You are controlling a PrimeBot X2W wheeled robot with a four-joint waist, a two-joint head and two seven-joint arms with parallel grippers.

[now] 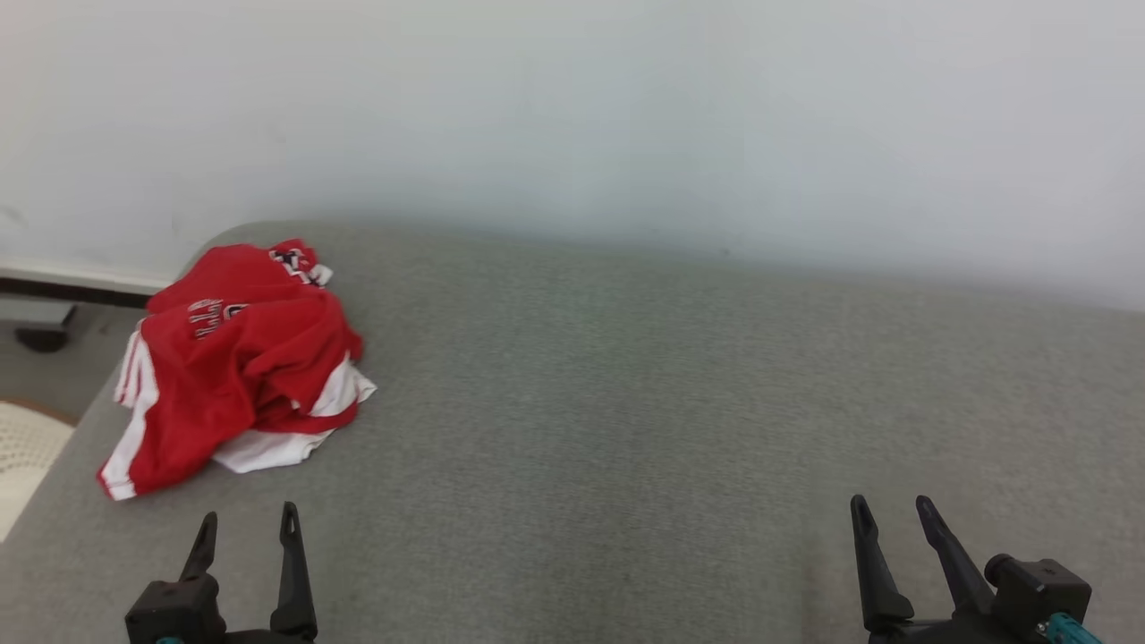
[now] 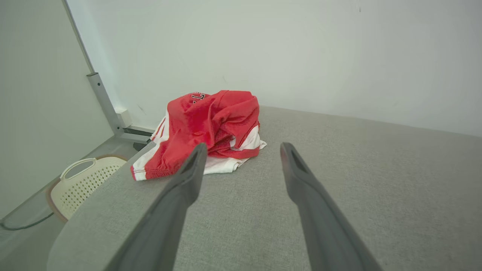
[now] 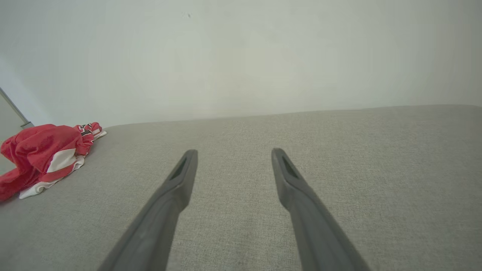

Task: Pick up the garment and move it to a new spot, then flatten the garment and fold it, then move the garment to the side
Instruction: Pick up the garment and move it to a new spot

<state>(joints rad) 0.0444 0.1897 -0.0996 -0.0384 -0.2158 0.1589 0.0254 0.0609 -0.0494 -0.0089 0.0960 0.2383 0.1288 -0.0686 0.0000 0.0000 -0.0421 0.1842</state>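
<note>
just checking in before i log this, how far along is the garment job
Nothing looks done: the red garment lies crumpled at the far left corner of the grey surface. Nothing in hand: left tool and right tool are open and empty. Left: pick up, move, flatten, fold, set aside.

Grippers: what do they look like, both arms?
The left gripper and right gripper match: two long dark grey fingers tapering to pointed tips, each with a slot-like recess near the tip, on a blocky black base. A teal part shows at the right base. No markings visible.
</note>
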